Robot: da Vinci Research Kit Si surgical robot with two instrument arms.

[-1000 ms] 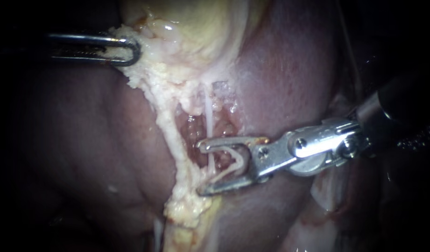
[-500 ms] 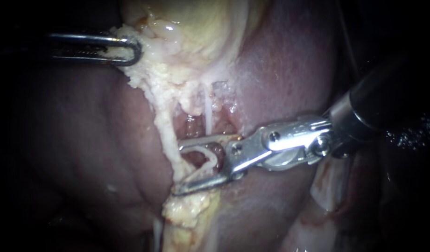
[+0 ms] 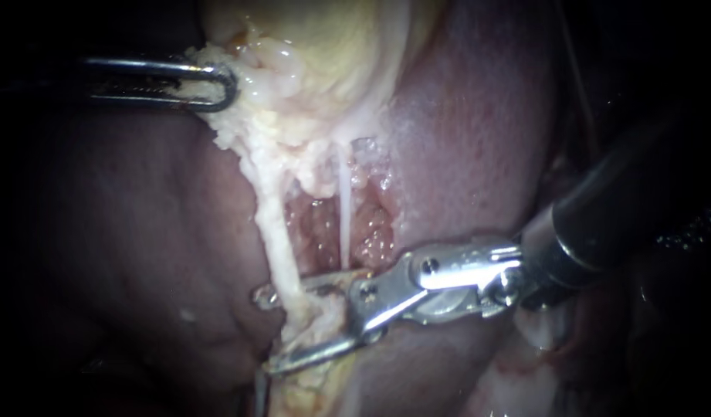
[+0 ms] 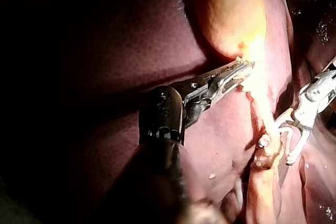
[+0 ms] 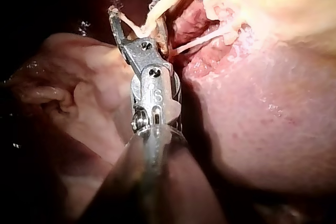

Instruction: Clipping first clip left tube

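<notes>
Two instruments [image 3: 216,83] [image 3: 266,328], two tubes [image 3: 276,232] [image 3: 345,216], one gallbladder [image 3: 332,46], one liver [image 3: 479,116].

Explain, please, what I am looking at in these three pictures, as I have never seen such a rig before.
This is a surgical robot working on a pig's liver and gallbladder that lie on a bench, outside the body. It uses two long thin instruments, each ending in two small jaws. The endoscope view comes from a camera close to the tissue. The other two views come from cameras riding on each instrument's arm, so each looks along its own shaft.

The left instrument has its jaws shut on the pale fatty tissue at the gallbladder's edge. The right instrument has its jaws open, one on either side of the left tube, the thick pale strand running down from the gallbladder. A thinner tube lies beside it, untouched.
</notes>
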